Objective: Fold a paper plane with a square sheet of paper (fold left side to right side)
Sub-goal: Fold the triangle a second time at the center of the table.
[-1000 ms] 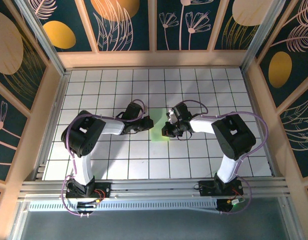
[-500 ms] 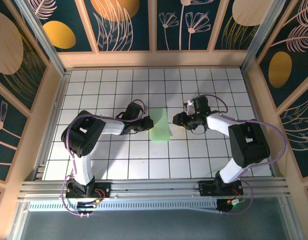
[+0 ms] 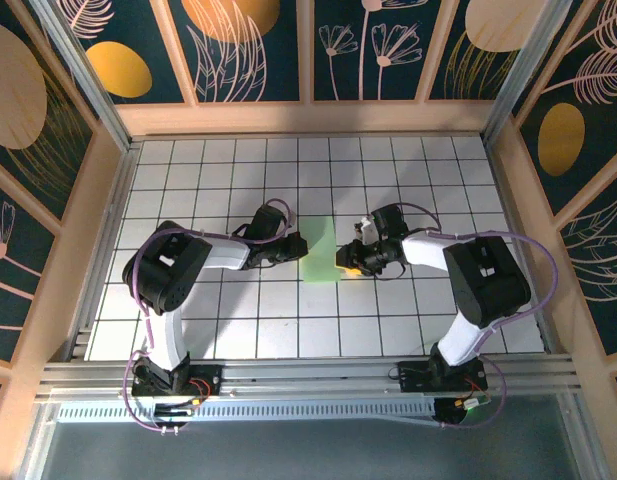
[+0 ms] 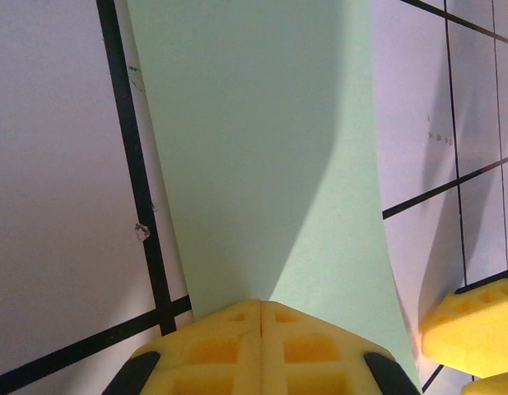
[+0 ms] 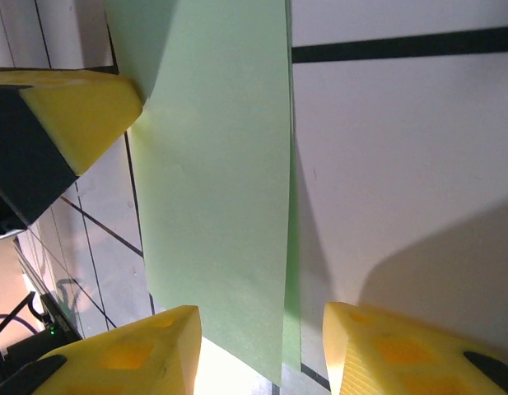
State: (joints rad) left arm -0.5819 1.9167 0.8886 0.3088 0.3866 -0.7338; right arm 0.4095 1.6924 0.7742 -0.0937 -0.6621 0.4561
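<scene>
The pale green sheet of paper (image 3: 321, 251) lies on the grid table, folded in half into a tall strip. In the right wrist view the sheet (image 5: 212, 181) shows two layers, with a sliver of the lower one past the top layer's right edge. My left gripper (image 3: 295, 247) is shut, and its yellow tips (image 4: 260, 325) press on the sheet (image 4: 262, 148) at its left edge. My right gripper (image 3: 350, 259) stands open at the sheet's right edge. Its fingers (image 5: 146, 354) straddle the strip's near end without touching it, with the gripper (image 5: 262, 350) low over the table.
White grid table (image 3: 218, 170) with free tiles all round the sheet. Wooden walls (image 3: 308, 118) close in the back and both sides. An aluminium rail (image 3: 308, 375) runs along the near edge by the arm bases.
My right gripper opened and let go of the sheet, drew back to the right, then came back to the right edge. The left gripper stayed shut in place.
</scene>
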